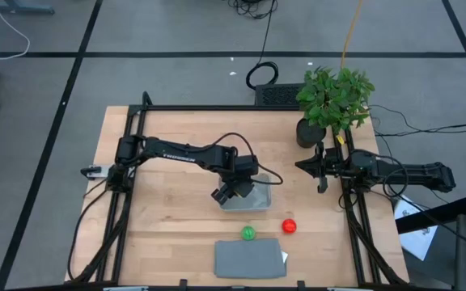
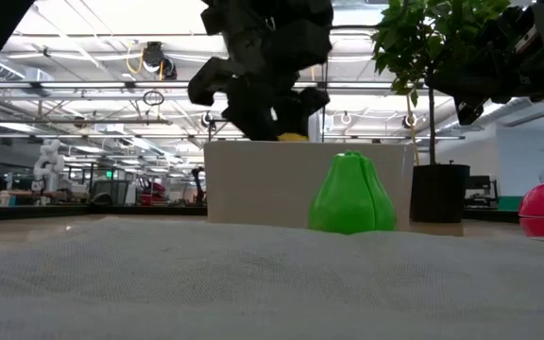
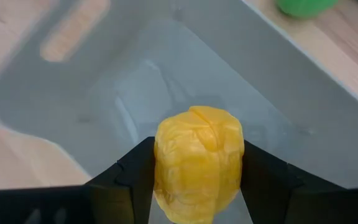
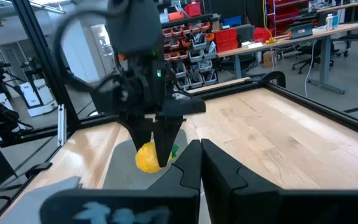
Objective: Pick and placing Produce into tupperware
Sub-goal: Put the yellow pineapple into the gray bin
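Workshop shelving and desks fill the room behind a light wooden table [image 1: 176,162], on which a grey plastic box [image 1: 259,194] sits near the middle. Reaching across from its own side, the left gripper [image 3: 197,171] hangs directly above the box, its fingers pinching a yellow toy fruit [image 3: 198,163] from both flanks; in the left wrist view the fruit sits squarely between the two dark fingers with the box's pale floor spread out beneath it. The fruit is above the floor and not touching it, so the relation that matters is plain vertical: the box lies straight below the jaws, inside its walls, and a release or short descent would probably land the fruit inside. A green toy fruit [image 1: 249,233] and a red round one [image 1: 289,226] lie on the table on the near side of the box, well apart from the jaws, with a flat grey cloth [image 1: 249,259] nearer the table's edge. Both are closer to the left arm's current reach. The right gripper [image 1: 305,166] waits at the right side of the table beside a potted plant [image 1: 334,101], its fingers pressed together.
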### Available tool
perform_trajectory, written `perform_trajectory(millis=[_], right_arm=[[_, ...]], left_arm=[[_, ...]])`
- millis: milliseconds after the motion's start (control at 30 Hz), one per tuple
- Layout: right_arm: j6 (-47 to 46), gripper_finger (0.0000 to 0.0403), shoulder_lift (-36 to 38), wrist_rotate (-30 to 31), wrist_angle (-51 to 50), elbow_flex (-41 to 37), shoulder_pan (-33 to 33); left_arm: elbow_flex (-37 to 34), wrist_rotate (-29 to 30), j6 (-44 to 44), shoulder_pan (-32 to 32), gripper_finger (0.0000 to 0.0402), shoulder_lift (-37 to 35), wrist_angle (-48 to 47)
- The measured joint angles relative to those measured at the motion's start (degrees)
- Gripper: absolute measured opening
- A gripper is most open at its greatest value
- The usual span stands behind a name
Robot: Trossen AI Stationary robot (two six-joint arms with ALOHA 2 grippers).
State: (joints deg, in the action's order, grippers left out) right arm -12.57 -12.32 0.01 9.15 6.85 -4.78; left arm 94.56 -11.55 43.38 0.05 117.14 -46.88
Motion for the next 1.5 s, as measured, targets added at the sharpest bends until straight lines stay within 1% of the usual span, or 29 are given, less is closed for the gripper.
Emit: perform_trajectory(millis=[300,600,1233,1500], right_arm=[[-0.01,0.0000,-0.28,0.00,0.02,0.00,0.00],[-0.01,0.0000,-0.30,0.00,0.01,0.00,0.00],[-0.20,0.0000,-0.30,0.00,0.00,0.00,0.00],[-0.23,0.0000,-0.30,-0.01,0.01,0.00,0.00]], left_arm=[[-0.01,-0.44,-0.01,0.02,0.0189,1.32,0.20],[-1.51,-1.54,-3.20,0.02,0.0189,1.28,0.58],[-6.32,-1.49,-4.68,0.94,0.0189,1.19,4.83],[-6.49,-0.57,-4.95,1.05,0.0189,1.21,5.54]])
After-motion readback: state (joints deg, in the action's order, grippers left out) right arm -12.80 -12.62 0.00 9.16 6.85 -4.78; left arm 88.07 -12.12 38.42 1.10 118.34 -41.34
